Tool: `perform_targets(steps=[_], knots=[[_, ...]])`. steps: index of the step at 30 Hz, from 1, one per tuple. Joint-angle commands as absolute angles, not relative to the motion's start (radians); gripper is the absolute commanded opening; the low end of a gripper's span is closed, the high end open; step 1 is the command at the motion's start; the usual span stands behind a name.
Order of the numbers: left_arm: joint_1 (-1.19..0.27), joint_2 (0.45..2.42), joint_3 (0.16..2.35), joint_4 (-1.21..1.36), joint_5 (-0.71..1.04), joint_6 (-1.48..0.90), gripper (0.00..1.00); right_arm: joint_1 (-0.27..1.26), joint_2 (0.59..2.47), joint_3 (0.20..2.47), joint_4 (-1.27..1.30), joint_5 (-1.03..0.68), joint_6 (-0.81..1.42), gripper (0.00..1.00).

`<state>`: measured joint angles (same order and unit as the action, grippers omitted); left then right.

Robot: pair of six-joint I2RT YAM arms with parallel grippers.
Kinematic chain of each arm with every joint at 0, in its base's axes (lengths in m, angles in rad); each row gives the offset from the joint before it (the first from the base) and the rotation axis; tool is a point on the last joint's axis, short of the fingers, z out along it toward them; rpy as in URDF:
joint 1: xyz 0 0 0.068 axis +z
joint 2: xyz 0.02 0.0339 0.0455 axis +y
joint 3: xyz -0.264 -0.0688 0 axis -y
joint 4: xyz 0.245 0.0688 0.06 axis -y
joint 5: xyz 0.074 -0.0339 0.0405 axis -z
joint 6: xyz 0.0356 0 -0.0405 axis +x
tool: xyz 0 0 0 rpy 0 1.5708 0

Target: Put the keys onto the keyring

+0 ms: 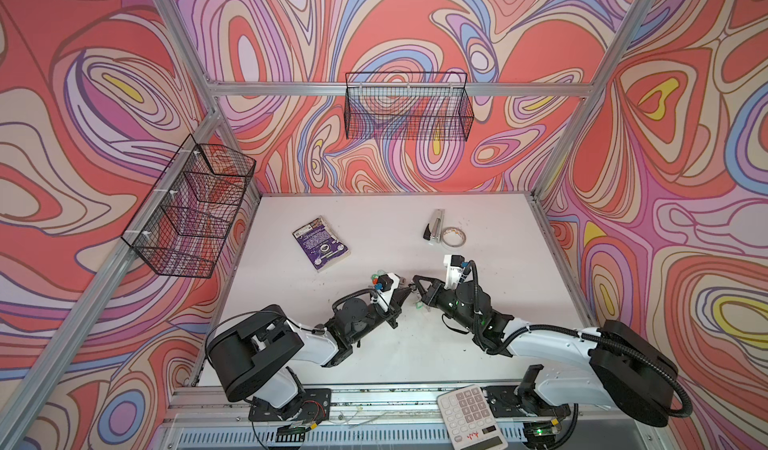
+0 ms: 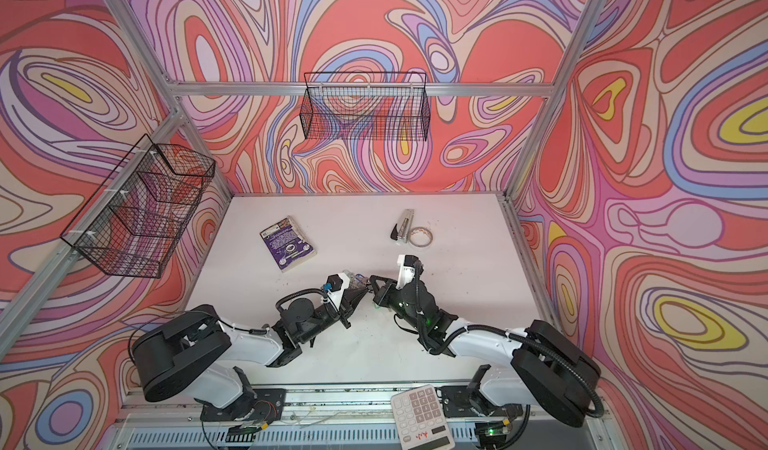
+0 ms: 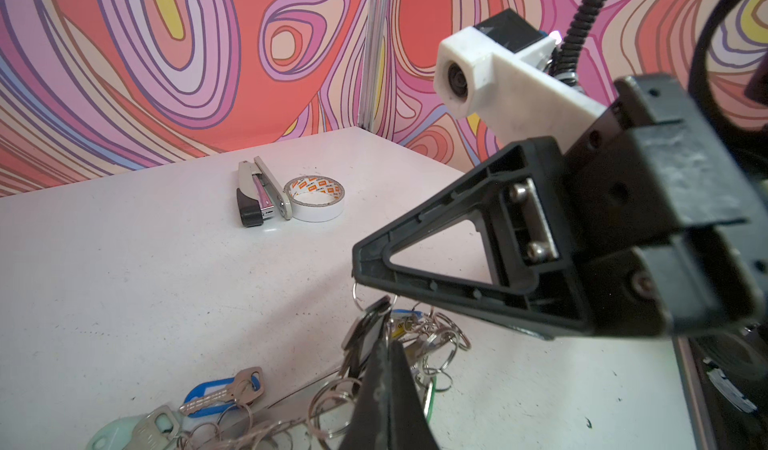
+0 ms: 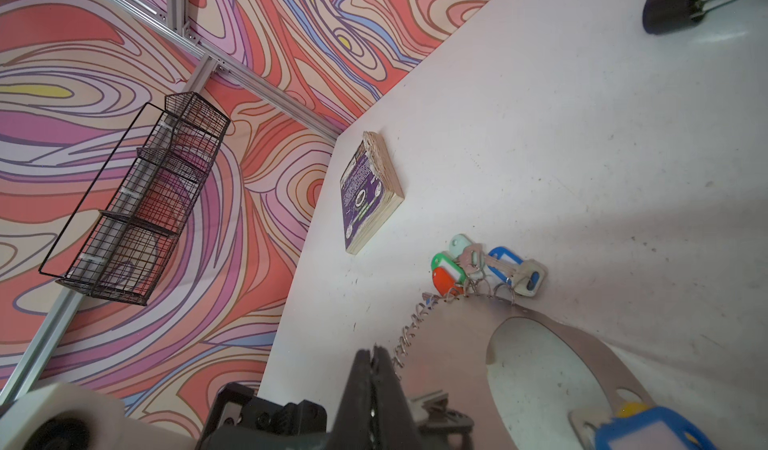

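My left gripper [image 3: 384, 346] is fully closed, and the key [image 3: 368, 335], the one with the black tag, stands against its tip. I judge the tag is pinched there, though my own fingers hide the exact contact. My right gripper [image 3: 358, 276] is closed too. A small ring [image 3: 356, 295] shows just under its tip, so I believe it holds this ring. In my right wrist view this tip meets the row of small rings along the edge of the keyring [image 4: 453, 344], the grey plate with the big oval hole. The plate hangs above the table [image 3: 124, 260], as far as I can see, with coloured keys [image 4: 478, 265] on its rim. In both top views my two tips meet point to point near the middle of the table. The relation that matters is this: the key is just below the ring, almost touching it, and the tag's long axis points up from the table toward the ring. So the left arm, which has the key, is the nearer one. It should bring the key's upper end to the ring, while the right only holds the ring steady. The gap is very small, so a slight tilt can miss.
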<state>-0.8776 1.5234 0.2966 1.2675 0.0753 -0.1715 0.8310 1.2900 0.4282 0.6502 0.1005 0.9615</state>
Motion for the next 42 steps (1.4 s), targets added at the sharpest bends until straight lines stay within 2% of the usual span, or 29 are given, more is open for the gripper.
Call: perform_targets(steps=[1,15,29,42], knots=[[-0.883,1.498,0.319,1.316,0.056,-0.19,0.0,0.85,1.285,0.445,0.638,0.131,0.982,0.0],[-0.882,1.498,0.315,1.317,0.0,-0.216,0.0,0.885,1.273,0.438,0.615,0.175,0.997,0.0],[-0.883,1.48,0.313,1.316,0.003,-0.23,0.0,0.918,1.308,0.437,0.612,0.232,1.007,0.0],[-0.885,1.489,0.318,1.316,0.021,-0.235,0.0,0.918,1.268,0.494,0.557,0.294,0.976,0.0]])
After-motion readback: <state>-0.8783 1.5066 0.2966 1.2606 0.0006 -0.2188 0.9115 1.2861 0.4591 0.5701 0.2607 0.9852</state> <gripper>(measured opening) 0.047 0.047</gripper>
